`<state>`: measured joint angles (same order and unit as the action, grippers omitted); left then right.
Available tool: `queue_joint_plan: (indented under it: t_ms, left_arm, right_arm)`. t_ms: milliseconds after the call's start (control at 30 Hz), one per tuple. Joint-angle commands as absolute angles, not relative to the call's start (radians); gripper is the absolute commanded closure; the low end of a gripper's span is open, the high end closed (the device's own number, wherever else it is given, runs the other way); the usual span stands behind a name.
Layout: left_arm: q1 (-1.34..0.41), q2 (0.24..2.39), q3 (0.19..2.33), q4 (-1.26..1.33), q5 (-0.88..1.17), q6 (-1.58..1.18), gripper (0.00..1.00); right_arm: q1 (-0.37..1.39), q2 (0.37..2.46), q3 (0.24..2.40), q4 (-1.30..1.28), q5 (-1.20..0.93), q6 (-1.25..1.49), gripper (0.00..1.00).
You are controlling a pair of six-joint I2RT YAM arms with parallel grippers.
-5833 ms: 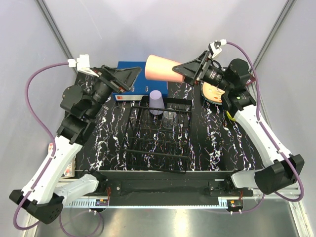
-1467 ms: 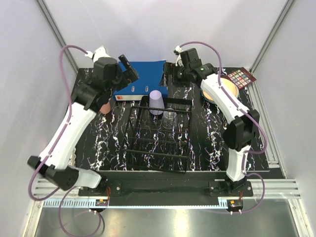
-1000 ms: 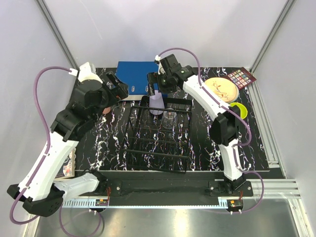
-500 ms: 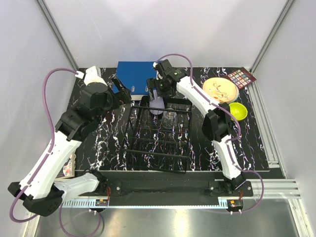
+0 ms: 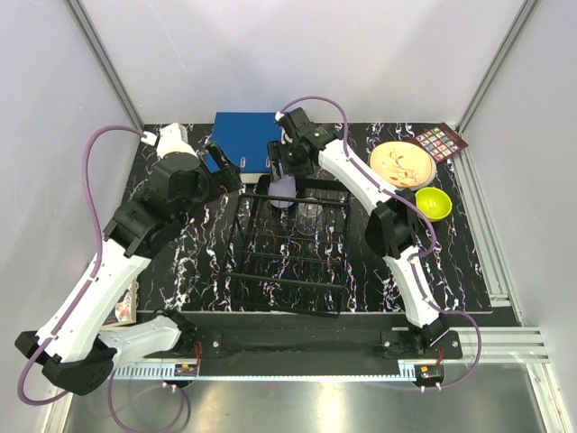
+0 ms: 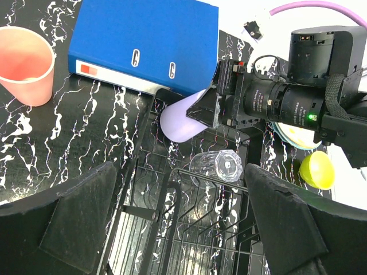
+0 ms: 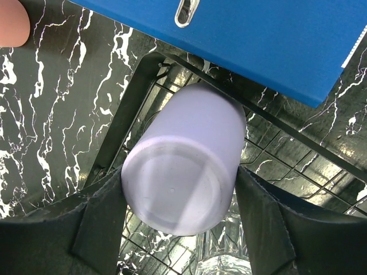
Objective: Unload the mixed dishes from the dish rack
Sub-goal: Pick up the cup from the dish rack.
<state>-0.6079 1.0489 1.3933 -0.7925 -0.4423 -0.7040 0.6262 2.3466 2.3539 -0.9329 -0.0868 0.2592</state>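
Obs: right gripper [image 7: 179, 175] jaws closed partway onto both sides of the lilac cup [image 7: 183, 154], which lies tipped at the far-left corner of the dish rack [image 7: 129, 103]. The left gripper [image 6: 180, 189] is wide open and empty. Risk: the tapered cup slips free, or snags the rim on lifting.

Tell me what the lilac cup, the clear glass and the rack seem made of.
The lilac cup: probably plastic, opaque, matte with soft sheen. The clear glass: glass or clear plastic, transparent, bright glints. The dish rack: likely coated metal wire, thin black bars.
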Motion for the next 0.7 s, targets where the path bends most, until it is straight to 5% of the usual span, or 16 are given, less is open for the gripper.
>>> queue_joint_plan:
  t_ms: [0,267,667]
  left_arm:
    - [-0.612,1.032,1.385,-0.756,-0.462,-0.692,0.01]
    - [-0.612,1.031,1.374,-0.746,-0.453,-0.695,0.01]
    - [-0.612,1.029,1.429,-0.726,-0.486,-0.696,0.01]
  right_arm:
    - [0.646,2.278,2.361,-0.930,-0.051,0.261,0.58]
    - [0.658,2.172,2.355,-0.949,-0.014,0.270,1.00]
    - [0.669,1.928,2.516,-1.049,0.156,0.304,1.00]
